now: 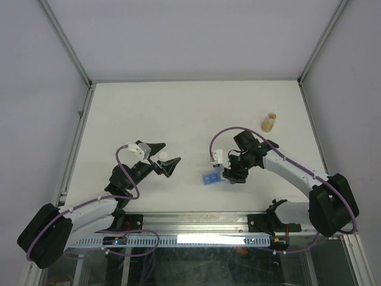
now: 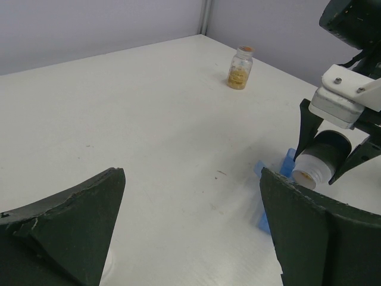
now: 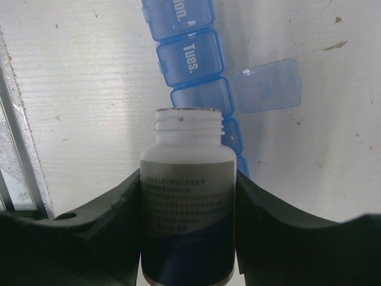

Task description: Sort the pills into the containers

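R fingers [image 3: 268, 202] clamp uncapped white bottle [image 3: 187, 196], mouth over blue organiser strip [image 3: 189, 59] lying on tabletop [image 1: 178, 113] nr front edge, one cell lid [image 3: 266, 86] flipped open. L fingers [image 2: 71, 220] spread wide apart, white cap [image 1: 162, 156] betw them.

— Where could a hand pass?
— Between the left gripper [image 1: 164, 161], its fingers spread wide, and the blue strip [image 3: 190, 56] the table [image 1: 178, 113] lies bare, as does its wide far half.
— What blocks the strip?
— The right gripper [image 1: 233, 174] clamps a white bottle [image 3: 188, 179] over one end; a flipped-open lid [image 3: 266, 85] juts out sideways.
— Anything else?
— A small jar [image 1: 269, 121] stands well apart, far right; the Tues cell lies out from under the bottle
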Available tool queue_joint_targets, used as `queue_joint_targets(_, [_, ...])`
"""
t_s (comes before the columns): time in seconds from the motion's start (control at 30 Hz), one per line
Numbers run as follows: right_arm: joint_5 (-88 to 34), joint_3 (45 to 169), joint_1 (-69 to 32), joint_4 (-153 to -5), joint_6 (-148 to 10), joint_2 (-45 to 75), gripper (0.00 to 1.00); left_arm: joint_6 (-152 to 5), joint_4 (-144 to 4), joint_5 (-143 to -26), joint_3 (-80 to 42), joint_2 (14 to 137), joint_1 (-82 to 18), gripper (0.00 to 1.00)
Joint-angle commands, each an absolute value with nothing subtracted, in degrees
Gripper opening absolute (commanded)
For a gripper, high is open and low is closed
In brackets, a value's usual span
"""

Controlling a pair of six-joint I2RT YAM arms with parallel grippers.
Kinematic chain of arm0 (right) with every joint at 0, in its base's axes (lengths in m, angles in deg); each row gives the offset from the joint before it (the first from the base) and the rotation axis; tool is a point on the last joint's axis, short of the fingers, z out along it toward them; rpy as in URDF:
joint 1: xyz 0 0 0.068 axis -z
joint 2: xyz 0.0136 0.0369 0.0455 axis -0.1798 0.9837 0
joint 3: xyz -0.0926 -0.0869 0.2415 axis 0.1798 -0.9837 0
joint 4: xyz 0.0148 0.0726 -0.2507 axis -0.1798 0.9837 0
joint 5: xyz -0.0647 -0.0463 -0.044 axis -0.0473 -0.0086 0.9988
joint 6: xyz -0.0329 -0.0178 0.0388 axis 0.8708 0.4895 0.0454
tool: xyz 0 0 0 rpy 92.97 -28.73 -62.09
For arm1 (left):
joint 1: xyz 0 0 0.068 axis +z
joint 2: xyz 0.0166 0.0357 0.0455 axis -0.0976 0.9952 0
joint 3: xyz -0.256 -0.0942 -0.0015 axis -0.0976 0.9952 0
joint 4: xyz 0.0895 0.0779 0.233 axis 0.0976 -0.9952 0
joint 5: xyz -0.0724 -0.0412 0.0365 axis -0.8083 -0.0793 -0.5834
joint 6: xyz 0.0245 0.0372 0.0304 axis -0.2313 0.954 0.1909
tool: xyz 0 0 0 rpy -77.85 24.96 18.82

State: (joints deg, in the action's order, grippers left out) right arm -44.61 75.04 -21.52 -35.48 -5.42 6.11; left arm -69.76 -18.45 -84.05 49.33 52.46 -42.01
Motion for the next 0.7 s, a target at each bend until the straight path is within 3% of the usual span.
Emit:
queue_joint_targets(0.0, [-46.4,76.3,-21.9,-35.6,-6.4,4.7,0.01,-68.1,-16.1,-85.0,47.7,52.4,-42.3,0.99])
queue_joint_targets(0.67, [-44.6,75.0,-21.8,-36.3,-6.1,5.2,0.03,-68.0,-16.1,-85.1,47.6,52.5,-42.3,0.99])
